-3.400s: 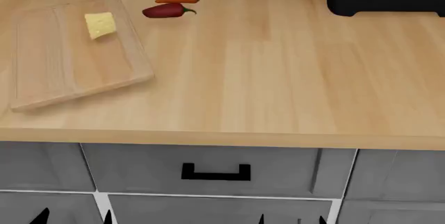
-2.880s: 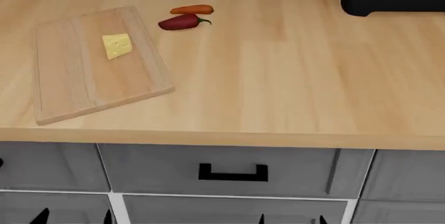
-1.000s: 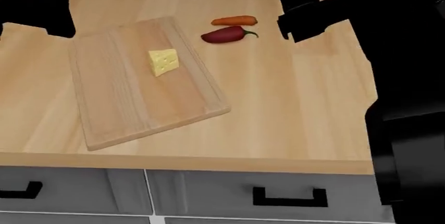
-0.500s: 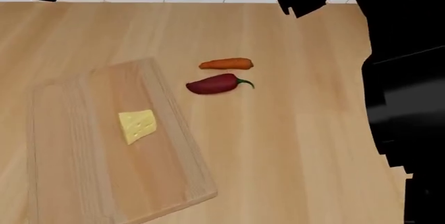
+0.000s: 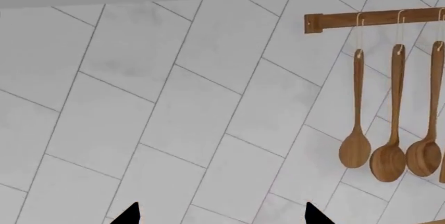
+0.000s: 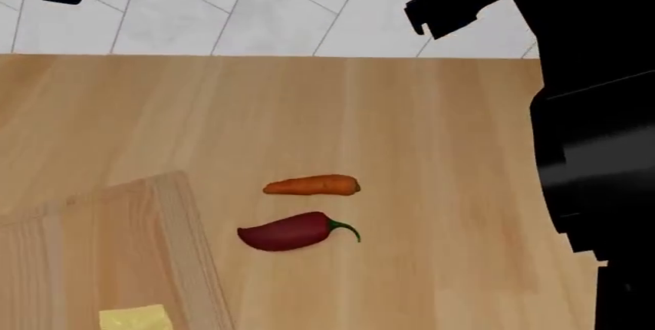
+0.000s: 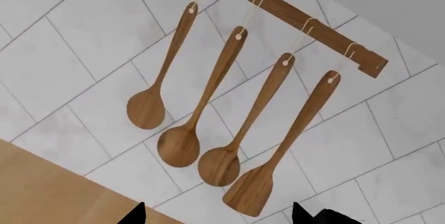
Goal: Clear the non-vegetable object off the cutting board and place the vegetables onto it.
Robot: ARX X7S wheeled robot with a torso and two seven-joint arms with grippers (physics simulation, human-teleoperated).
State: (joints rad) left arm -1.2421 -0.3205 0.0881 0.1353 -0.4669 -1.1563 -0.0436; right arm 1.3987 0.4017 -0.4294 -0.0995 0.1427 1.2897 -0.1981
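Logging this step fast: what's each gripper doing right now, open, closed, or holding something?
Left gripper: open, jaws spread apart, holding nothing.
Right gripper: open, jaws spread apart, holding nothing.

— What was the counter (image 6: 430, 153) like?
— Pale wood, smooth, with a matt grain. The board (image 6: 92, 253) was lighter wood.
— And the foods?
— The chili (image 6: 291, 232) looked glossy, the carrot (image 6: 310, 185) dull, the cheese (image 6: 135, 319) waxy.
— The wall?
— Smooth white tiles (image 5: 174, 104); wooden spoons (image 7: 208, 109) on a wooden rail (image 7: 299, 18) beyond the dark fingertips (image 7: 135, 214).
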